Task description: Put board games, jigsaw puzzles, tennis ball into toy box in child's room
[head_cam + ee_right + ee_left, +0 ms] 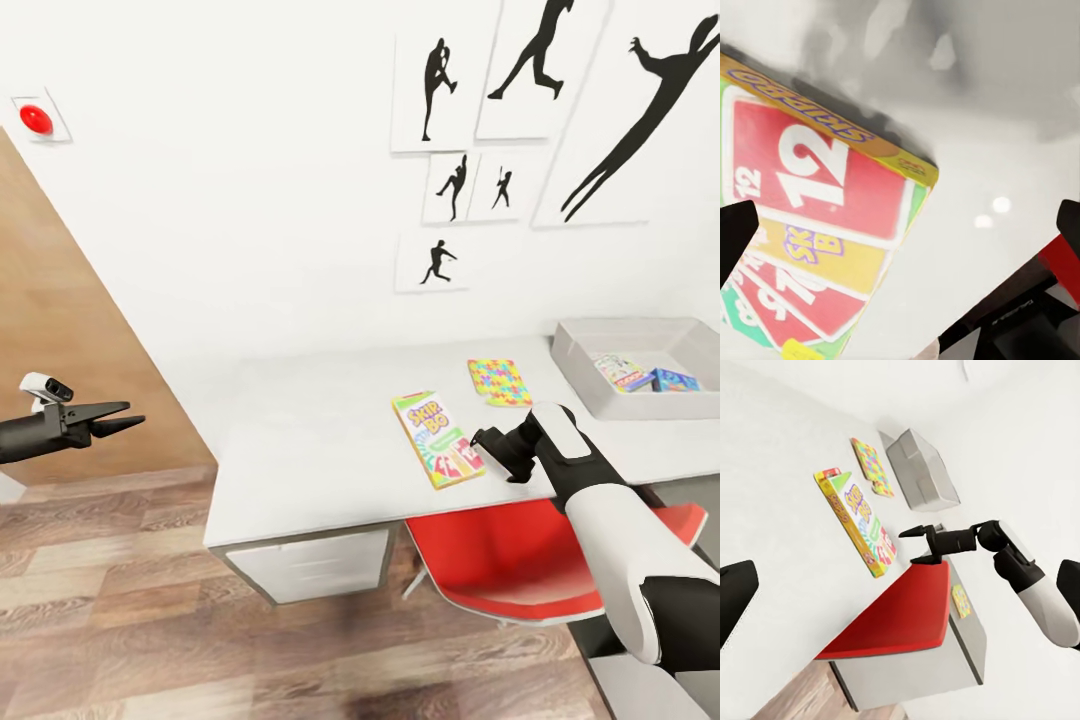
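Table holds the SKIP-BO box lying flat near its front edge, one jigsaw puzzle just beyond it, and the toy box at the far right end with a white-and-red game box and a blue one inside. Right claw hangs spread and empty beside the SKIP-BO box's near corner; left claw hovers off the table's left end over the wood floor, fingers parted, grasping nothing; a red chair sits under the table.

Right gripper open; left gripper open
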Robot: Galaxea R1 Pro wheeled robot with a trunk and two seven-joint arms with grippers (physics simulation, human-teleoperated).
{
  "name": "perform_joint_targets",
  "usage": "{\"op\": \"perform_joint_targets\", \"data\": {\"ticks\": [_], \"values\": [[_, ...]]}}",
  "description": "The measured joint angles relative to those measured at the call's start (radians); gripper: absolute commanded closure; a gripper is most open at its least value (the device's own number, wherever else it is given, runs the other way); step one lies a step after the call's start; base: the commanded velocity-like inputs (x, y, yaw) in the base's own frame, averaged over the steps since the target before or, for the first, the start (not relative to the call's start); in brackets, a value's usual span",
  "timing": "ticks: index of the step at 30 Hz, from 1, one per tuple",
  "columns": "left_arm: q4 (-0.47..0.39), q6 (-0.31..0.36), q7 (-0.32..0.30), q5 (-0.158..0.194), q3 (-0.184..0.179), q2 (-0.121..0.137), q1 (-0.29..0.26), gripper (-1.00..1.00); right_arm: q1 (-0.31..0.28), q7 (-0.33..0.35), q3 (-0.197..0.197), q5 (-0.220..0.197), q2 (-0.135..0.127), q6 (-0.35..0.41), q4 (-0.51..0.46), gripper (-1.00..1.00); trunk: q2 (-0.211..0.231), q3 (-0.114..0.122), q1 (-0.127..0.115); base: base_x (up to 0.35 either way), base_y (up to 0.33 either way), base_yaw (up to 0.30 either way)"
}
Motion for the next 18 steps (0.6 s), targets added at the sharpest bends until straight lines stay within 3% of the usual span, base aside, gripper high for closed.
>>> {"op": "perform_joint_targets", "data": {"ticks": [7, 18], "values": [[0.0, 0.0, 0.0, 0.0, 0.003, 0.0, 0.0, -1.0, 0.0, 0.0, 0.005, 0.0, 0.001, 0.001, -0.001, -1.0, 0.0, 0.0, 0.0, 0.038, 0.036, -0.003], [0.0, 0.001, 0.0, 0.0, 0.012, 0.0, 0.0, -1.0, -0.005, -0.01, 0.008, 0.01, 0.006, 0.021, -0.002, -1.0, 0.0, 0.0, 0.0, 0.126, 0.097, 0.0]]}}
